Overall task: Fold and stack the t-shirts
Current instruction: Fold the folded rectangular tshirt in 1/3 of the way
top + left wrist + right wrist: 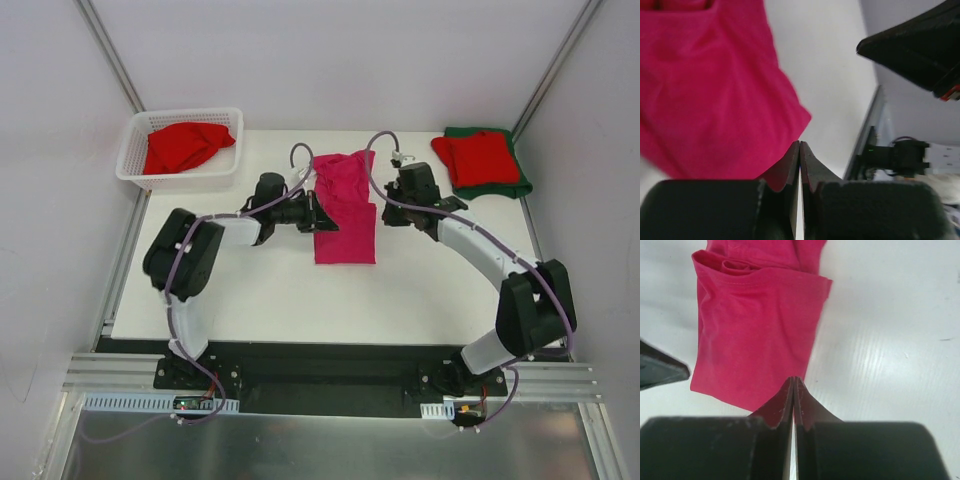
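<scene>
Top external | magenta t-shirt (345, 205) folded narrow | left jaws closed, empty | right jaws closed, empty

Table (260, 290) bears basket (175, 179), pink t-shirt (346, 228), folded stack (480, 160)
</scene>
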You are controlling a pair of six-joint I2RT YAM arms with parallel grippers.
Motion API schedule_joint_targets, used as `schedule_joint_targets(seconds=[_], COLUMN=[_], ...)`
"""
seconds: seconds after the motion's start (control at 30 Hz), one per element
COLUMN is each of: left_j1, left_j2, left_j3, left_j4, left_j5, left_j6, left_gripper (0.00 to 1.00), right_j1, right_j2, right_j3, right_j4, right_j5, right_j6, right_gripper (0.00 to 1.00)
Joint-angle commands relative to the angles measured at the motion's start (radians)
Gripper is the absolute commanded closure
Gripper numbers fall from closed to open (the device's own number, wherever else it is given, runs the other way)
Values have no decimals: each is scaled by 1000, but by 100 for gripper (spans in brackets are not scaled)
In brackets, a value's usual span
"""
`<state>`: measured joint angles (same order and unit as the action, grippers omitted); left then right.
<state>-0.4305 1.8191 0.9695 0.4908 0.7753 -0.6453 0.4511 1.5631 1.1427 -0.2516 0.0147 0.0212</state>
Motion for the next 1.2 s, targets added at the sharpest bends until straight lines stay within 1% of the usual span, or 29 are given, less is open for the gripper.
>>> schedule_joint_targets(seconds=[0.0,0.03,0.07,0.1,0.17,0.2,0.3,0.33,0.4,0.43,0.63,0.67,0.77,1.0,1.07,1.1,1.13,1.17], left_j1=[4,3,4,4,3,3,3,3,3,3,1,2,2,3,6,6,6,6], left_j2=[228,274,360,399,477,492,511,506,505,505,496,499,529,614,631,629,626,626], left_j3=[136,159,207,234,302,320,382,405,429,451,512,517,540,566,595,601,629,640], left_j4=[606,694,759,854,884,876,755,673,605,536,335,300,264,238,230,212,116,77], left_j5=[245,252,252,251,246,234,226,222,207,200,130,125,116,94,105,90,81,70], left_j6=[-379,-443,-549,-592,-648,-645,-564,-507,-458,-415,-271,-261,-240,-241,-255,-251,-220,-206], left_gripper=[100,100,100,100,100,100,100,100,100,100,100,100,100,100,100,100,100,100], right_j1=[-43,-43,-48,-49,-55,-57,-65,-66,-68,-69,-69,-72,-74,-77,-78,-78,-80,-80], right_j2=[-124,-132,-143,-147,-152,-153,-153,-153,-150,-147,-132,-133,-133,-135,-136,-143,-144,-150], right_j3=[-35,-40,-47,-49,-54,-55,-63,-64,-70,-70,-78,-78,-80,-89,-90,-90,-90,-92], right_j4=[2,-3,-6,-14,-20,-21,-20,-21,-14,-14,-5,-5,-6,-6,-11,-12,-17,-17], right_j5=[-1,-1,1,2,5,5,4,2,-2,-5,-5,-7,-7,-5,-7,-5,-5,-5], right_j6=[43,39,34,33,25,25,23,25,25,25,29,28,26,25,26,26,26,26], right_gripper=[99,99,99,99,99,99,99,99,99,99,99,99,99,99,99,99,99,99])
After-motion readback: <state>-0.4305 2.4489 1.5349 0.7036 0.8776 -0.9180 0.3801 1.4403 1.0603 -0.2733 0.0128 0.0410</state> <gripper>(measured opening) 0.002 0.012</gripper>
